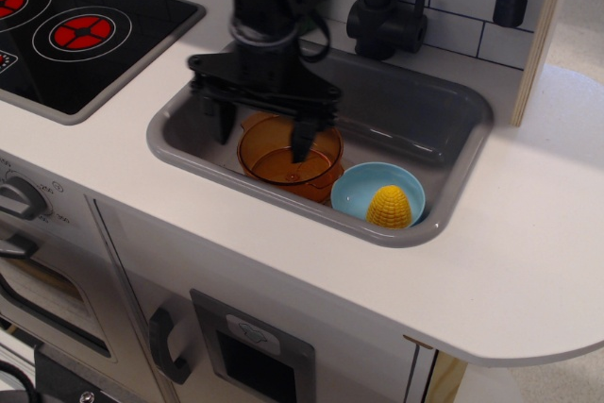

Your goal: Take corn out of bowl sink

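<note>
The yellow corn sits in the light blue bowl at the front right of the grey sink. My black gripper hangs open and empty over the left part of the sink, above the orange pot. One finger dips over the pot, the other stands by the sink's left wall. The gripper is well to the left of the bowl and touches neither it nor the corn.
A transparent orange pot with handles stands in the sink next to the bowl. A black faucet rises behind the sink. A black stovetop with red burners lies to the left. White countertop surrounds the sink.
</note>
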`<move>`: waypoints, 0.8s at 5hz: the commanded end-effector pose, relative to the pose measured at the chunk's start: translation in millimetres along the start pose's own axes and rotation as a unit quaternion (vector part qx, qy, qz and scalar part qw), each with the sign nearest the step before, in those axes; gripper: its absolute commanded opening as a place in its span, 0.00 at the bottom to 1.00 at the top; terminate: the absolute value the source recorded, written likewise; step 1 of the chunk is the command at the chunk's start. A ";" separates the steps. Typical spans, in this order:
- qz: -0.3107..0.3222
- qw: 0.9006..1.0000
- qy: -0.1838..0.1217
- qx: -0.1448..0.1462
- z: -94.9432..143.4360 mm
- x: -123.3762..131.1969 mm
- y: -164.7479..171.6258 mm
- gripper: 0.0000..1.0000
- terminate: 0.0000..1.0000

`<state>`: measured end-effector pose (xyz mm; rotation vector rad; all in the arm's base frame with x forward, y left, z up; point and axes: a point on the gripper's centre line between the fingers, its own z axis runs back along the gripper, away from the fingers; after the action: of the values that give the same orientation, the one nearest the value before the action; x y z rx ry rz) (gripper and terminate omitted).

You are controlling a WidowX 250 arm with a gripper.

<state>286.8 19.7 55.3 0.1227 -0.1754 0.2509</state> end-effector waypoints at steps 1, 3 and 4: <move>0.199 0.980 -0.009 -0.016 11.9 7.2 -23.2 1.00 0.00; 0.345 0.938 0.031 -0.014 10.4 3.9 -42.7 1.00 0.00; 0.358 0.933 0.023 -0.017 8.0 5.3 -49.9 1.00 0.00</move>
<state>290.6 -29.9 46.4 0.0359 -0.1336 0.9798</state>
